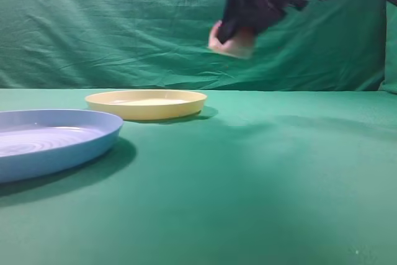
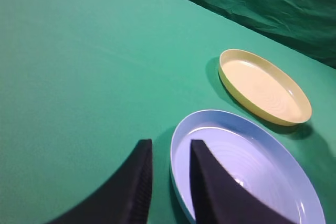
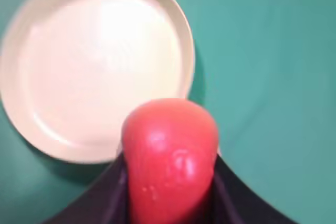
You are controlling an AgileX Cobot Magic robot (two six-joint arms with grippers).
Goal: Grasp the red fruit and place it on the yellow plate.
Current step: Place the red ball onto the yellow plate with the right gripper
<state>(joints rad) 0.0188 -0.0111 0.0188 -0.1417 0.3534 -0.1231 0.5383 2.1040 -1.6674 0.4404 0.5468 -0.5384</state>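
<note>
- The red fruit [image 3: 170, 156] is seen clamped between the dark fingers [image 3: 231, 192] of the right gripper [image 3: 170, 182], one finger on each side of it.
- In the right wrist view, the fruit's surface is shown as smooth, rounded and coral-red, with small glossy highlights (its underside is hidden from this camera).
- In the exterior high view, the fruit [image 1: 232, 43] is blurred; a pale, yellowish base is seen below the dark body of the right gripper [image 1: 239, 32], with only a little pink-red visible at its left edge.
- The fruit is held high in the air, well clear of the green tabletop [image 1: 260, 178], and to the right of the yellow plate [image 1: 146, 103] in the exterior view.
- From the right wrist camera, the yellow plate [image 3: 47, 114] is seen below and beyond the fruit; it appears washed out to near white, round, shallow, with a low raised rim.
- The left gripper [image 2: 167, 182] is seen from its wrist camera with its fingers [image 2: 134, 192] a narrow gap apart and nothing between them (the near rim of the light-blue plate [image 2: 273, 177] lies below that gap).
- The light-blue plate [image 1: 49, 141] is smooth inside with a raised rim and rests just beside the yellow plate [image 2: 265, 85], the two apart.
</note>
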